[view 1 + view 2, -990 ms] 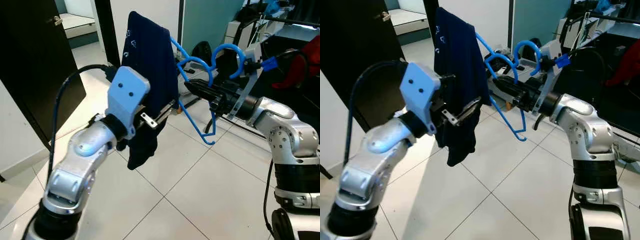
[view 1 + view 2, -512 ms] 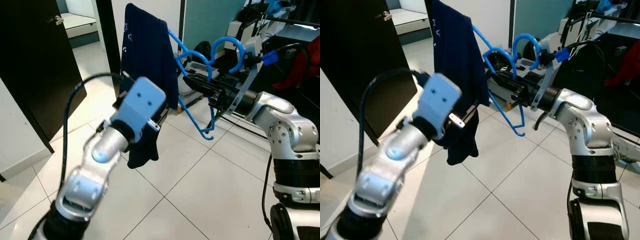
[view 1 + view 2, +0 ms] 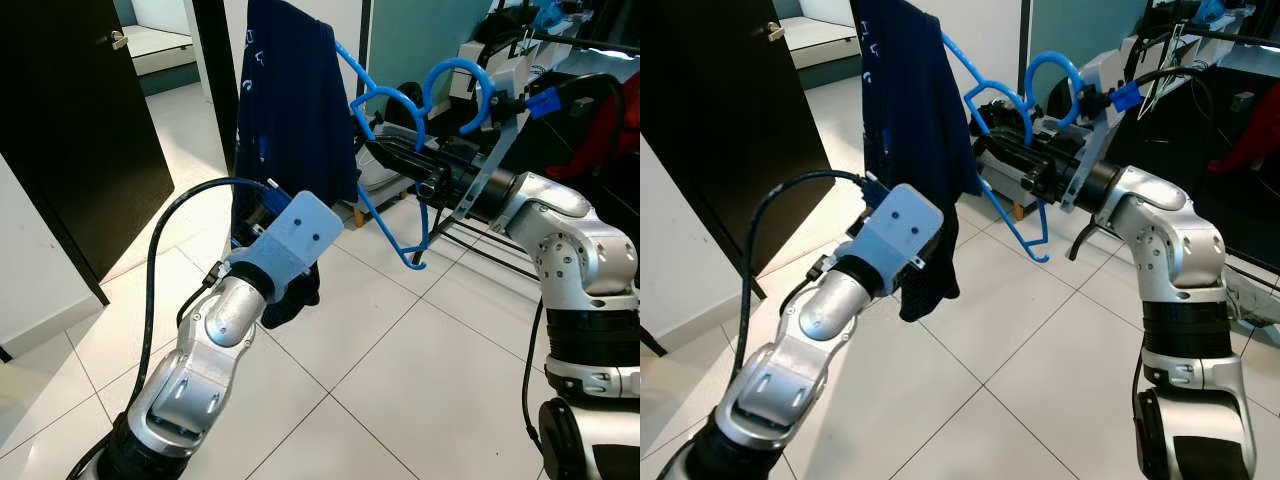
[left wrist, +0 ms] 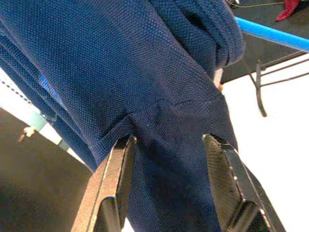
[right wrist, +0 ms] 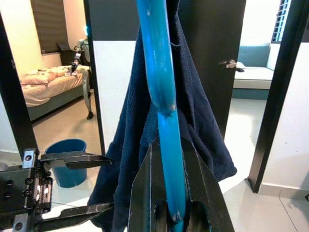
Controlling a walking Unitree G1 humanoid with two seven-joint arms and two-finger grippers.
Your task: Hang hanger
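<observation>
A blue plastic hanger carries a navy garment draped over it, high in the middle of the room. My right gripper reaches in from the right and is shut on the hanger's blue bar, just under the hook. My left gripper is at the garment's lower part, open, with its two fingers spread and the cloth lying across the gap. From the head views its fingers are hidden behind the pale blue wrist housing. The left gripper also appears open in the right wrist view, beside the cloth.
A black door stands open at the left. Dark equipment with a slanted metal bar and a red cloth crowd the right. White floor tiles lie below. A blue bucket stands past the doorway.
My left arm has swung down, so its wrist now sits lower, by the garment's bottom. The right gripper has carried the hanger and garment slightly higher.
</observation>
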